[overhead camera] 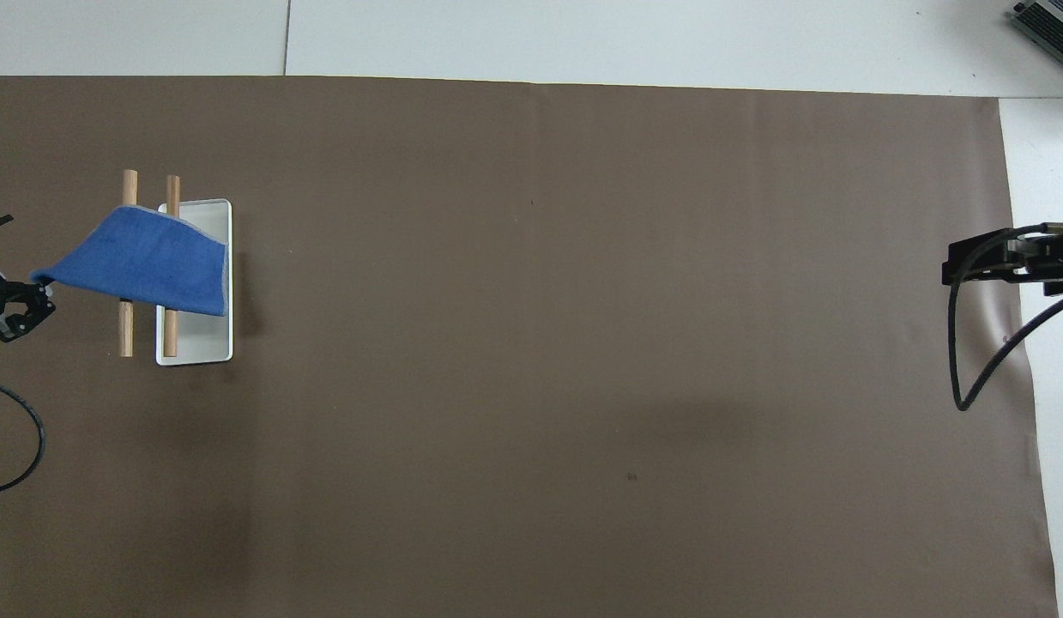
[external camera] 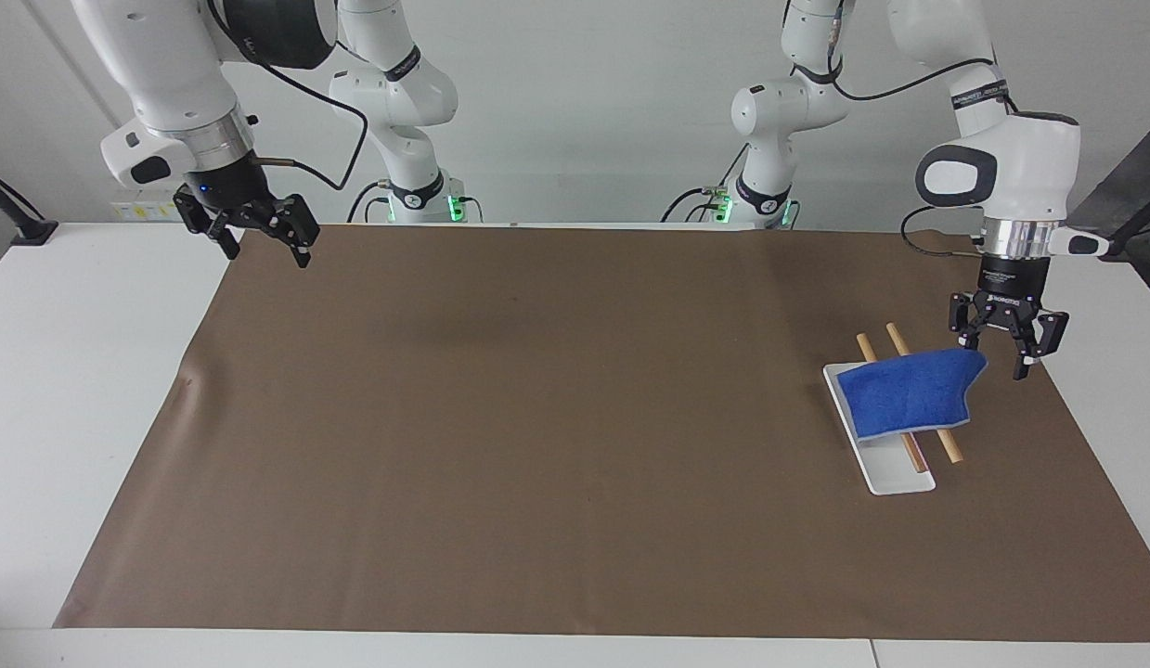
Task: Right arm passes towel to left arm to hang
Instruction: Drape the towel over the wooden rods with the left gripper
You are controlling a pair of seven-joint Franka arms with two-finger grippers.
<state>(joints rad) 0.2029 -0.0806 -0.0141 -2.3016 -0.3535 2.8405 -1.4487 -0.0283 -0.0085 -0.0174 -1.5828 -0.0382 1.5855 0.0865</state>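
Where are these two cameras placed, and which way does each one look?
Facing view: high across the table, looking back at the robots; both arms show in part, the left tool open by the towel, the right tool open and waiting at the mat's corner.
Overhead view: high above the robots' end, looking steeply down; only the tools' tips show, left and right.
Shared: the towel draped over the wooden rods on the white tray, and the brown mat.

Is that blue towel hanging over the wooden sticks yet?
Yes. The towel drapes across both rods, and the left pincer beside it is open.
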